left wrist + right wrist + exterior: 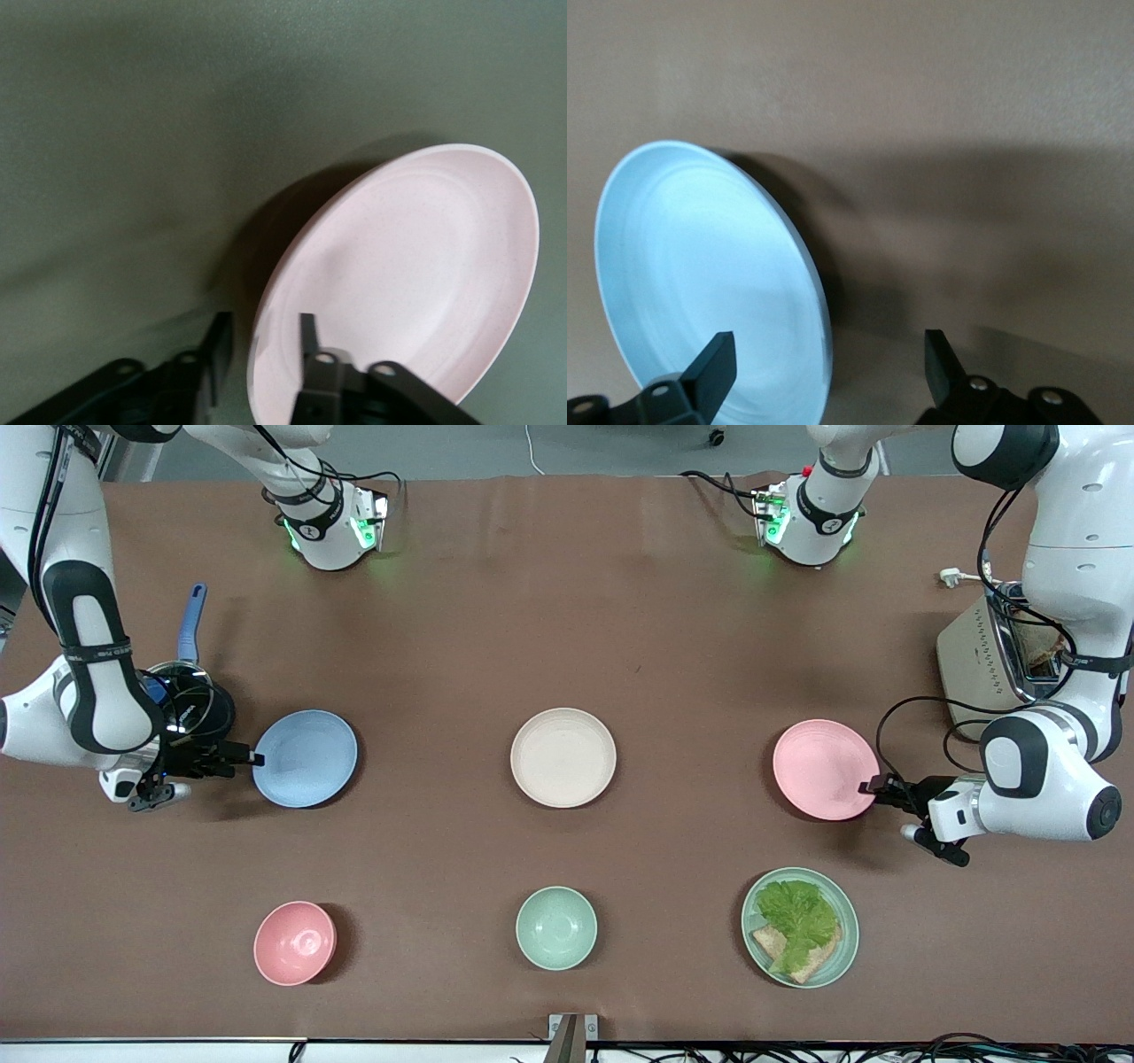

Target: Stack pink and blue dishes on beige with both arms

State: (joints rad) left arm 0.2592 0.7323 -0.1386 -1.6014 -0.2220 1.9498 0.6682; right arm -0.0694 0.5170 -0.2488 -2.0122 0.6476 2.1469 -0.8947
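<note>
The beige plate (563, 757) lies flat at the middle of the table. The light blue plate (306, 759) sits toward the right arm's end, the pale pink plate (824, 769) toward the left arm's end. My right gripper (251, 759) is low at the blue plate's rim, open wide, one finger over the blue plate (700, 266) and one outside it; right gripper (828, 359). My left gripper (874, 786) stands open astride the pink plate's rim, one finger over the pink plate (416, 257), the other outside; left gripper (262, 341).
A pot with a blue handle (188, 691) stands by the right arm's wrist, a toaster (983, 664) by the left arm. Nearer the front camera are a pink bowl (294, 943), a mint-green bowl (555, 927) and a mint-green plate with lettuce and bread (800, 926).
</note>
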